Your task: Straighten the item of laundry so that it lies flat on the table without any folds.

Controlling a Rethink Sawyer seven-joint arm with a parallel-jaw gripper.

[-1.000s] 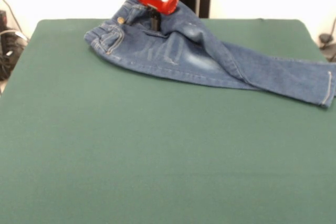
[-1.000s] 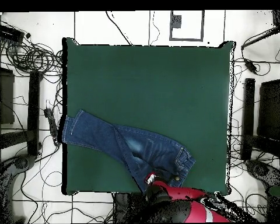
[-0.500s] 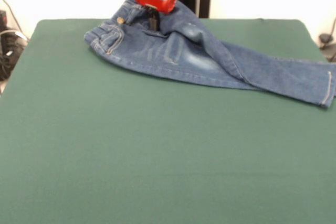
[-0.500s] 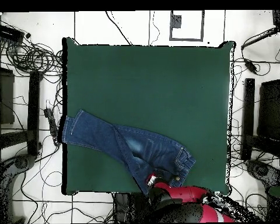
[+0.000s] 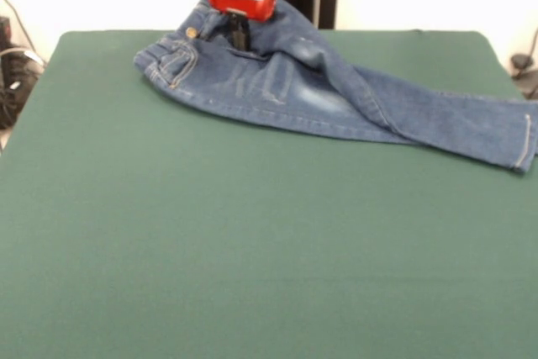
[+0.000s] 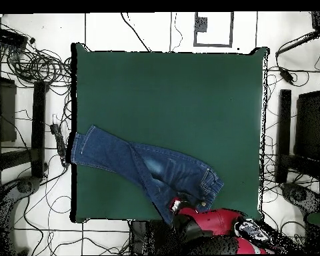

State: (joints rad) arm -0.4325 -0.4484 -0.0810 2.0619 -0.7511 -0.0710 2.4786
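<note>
A small pair of blue denim jeans with orange stitching and pale faded thigh patches [image 5: 277, 81] lies across the upper part of the front view, on a large rectangular table with a dark green felt-like top [image 5: 252, 241]. The waistband end sits at the upper left of centre, close to the table's top edge, with a brass button [image 5: 193, 33] showing near a front pocket. From there the legs run down and to the right, one lying partly over the other, and the hem reaches the right edge of the frame, at the table's right side. The cloth is creased and bunched around the crotch and upper thighs, so the jeans do not lie flat. The red and black gripper [image 5: 239, 33] comes down from the top centre of the front view, its red collar just above the waistband and its dark tips down at the denim beside the button. The gripper is closed, but whether the fingers are pinching cloth cannot be told. In the overhead view the jeans [image 6: 146, 168] stretch from the table's left edge to the lower middle, and the gripper [image 6: 177, 205] meets them at the waistband near the table's [image 6: 169, 93] bottom edge.
</note>
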